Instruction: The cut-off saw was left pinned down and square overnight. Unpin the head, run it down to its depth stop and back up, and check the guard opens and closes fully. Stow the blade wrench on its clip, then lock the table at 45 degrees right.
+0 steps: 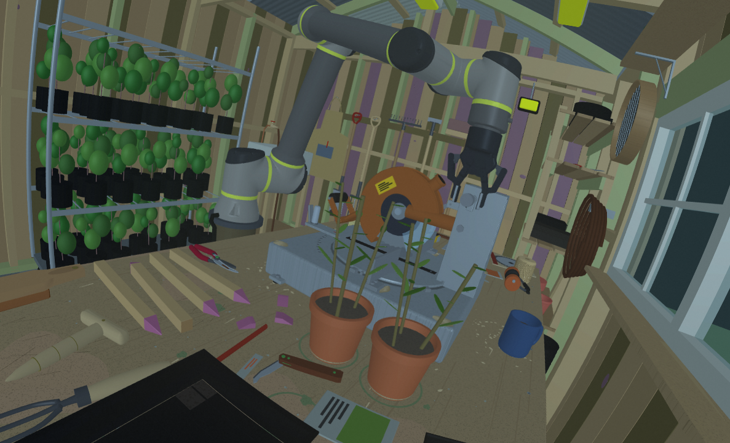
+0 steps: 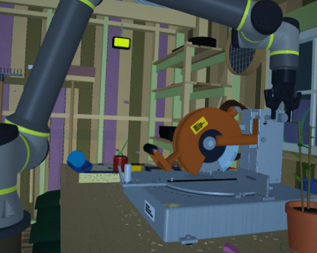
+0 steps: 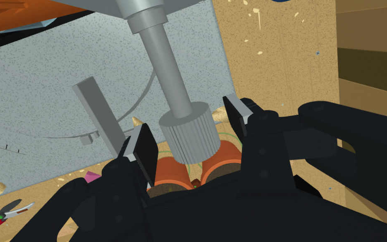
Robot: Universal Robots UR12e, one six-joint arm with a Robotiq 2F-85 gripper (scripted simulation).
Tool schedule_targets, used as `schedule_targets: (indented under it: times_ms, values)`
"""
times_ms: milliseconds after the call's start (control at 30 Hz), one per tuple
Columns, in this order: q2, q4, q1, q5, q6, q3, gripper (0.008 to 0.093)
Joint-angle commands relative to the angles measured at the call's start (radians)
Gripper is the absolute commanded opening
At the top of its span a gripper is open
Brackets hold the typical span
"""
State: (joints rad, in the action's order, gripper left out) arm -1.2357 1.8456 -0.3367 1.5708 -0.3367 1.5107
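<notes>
The saw's blade (image 2: 222, 157) is half hidden under the orange guard (image 2: 204, 140), and the head sits low over the grey table (image 2: 208, 185). At the top of the grey rear post (image 1: 475, 231) a knurled grey pin knob (image 3: 190, 136) sticks out on a round shaft, and my gripper (image 3: 189, 129) is open around it, one finger on each side. In the side camera the gripper (image 1: 475, 184) hangs just above the post. The saw's black-tipped handle (image 2: 151, 149) points away from the post. I do not see the blade wrench.
Behind the saw stand wall studs with hung garden tools and shelves (image 2: 191, 87). Two terracotta pots (image 1: 373, 339) with bamboo stems stand in front of the saw's base. A blue mug (image 1: 519, 332), red pruners (image 1: 210, 256) and wooden stakes (image 1: 164, 289) lie on the bench.
</notes>
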Motion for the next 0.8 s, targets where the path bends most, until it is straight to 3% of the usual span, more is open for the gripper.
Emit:
schedule_targets:
  times_ms: [0,700,767]
  values:
    - [-0.001,0.001,0.0,0.0,0.0,-0.001,0.058]
    - [0.001,0.006,0.0,0.0,0.0,0.003,0.058]
    - [0.001,0.006,0.0,0.0,0.0,0.003,0.054]
